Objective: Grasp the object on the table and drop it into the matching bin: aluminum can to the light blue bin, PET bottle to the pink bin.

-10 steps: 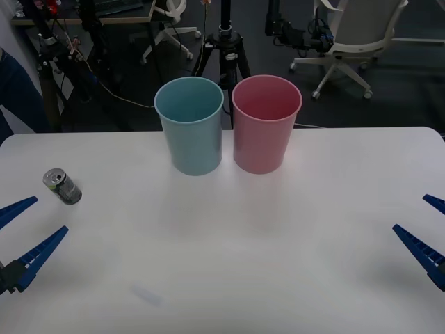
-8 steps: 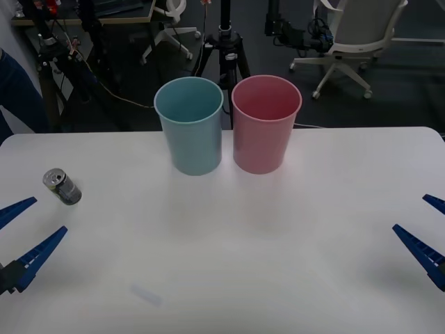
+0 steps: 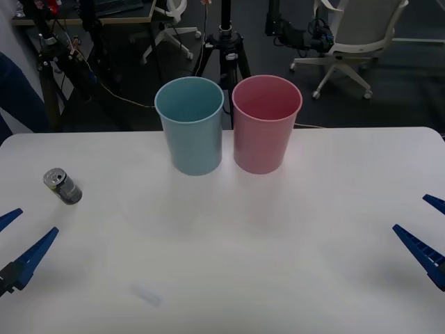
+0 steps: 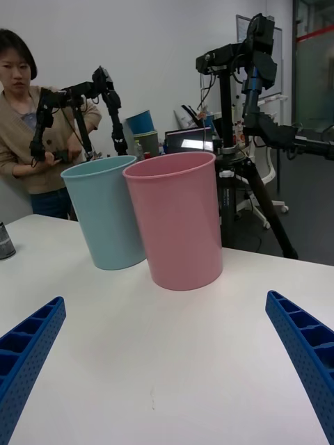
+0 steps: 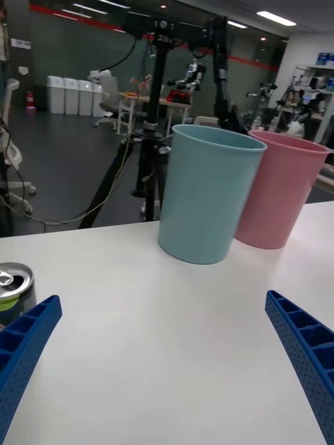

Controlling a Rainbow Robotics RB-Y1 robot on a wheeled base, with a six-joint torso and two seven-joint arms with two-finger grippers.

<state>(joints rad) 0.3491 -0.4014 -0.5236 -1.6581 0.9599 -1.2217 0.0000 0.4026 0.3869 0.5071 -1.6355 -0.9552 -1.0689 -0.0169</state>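
The aluminum can [image 3: 62, 186] stands a little tilted near the left edge of the white table [image 3: 243, 264], silver top up and dark body below. My left gripper [image 3: 39, 220] is open just in front of it, toward the near edge, with nothing between the fingers. In the left wrist view the can [image 5: 12, 288] sits right beside one finger of the open left gripper [image 5: 163, 299]. The light blue bin [image 3: 189, 125] and the pink bin [image 3: 266, 124] stand side by side at the table's far middle. At the right edge my right gripper [image 3: 409, 212] waits open.
A black tripod [image 3: 226, 42] and an office chair [image 3: 354, 35] stand on the floor behind the table. A faint smear [image 3: 146, 296] marks the tabletop near the front left. The bins almost touch each other.
My left gripper has drawn back slightly toward the table's near left corner, still open. The can, the bins and the right gripper have not moved.
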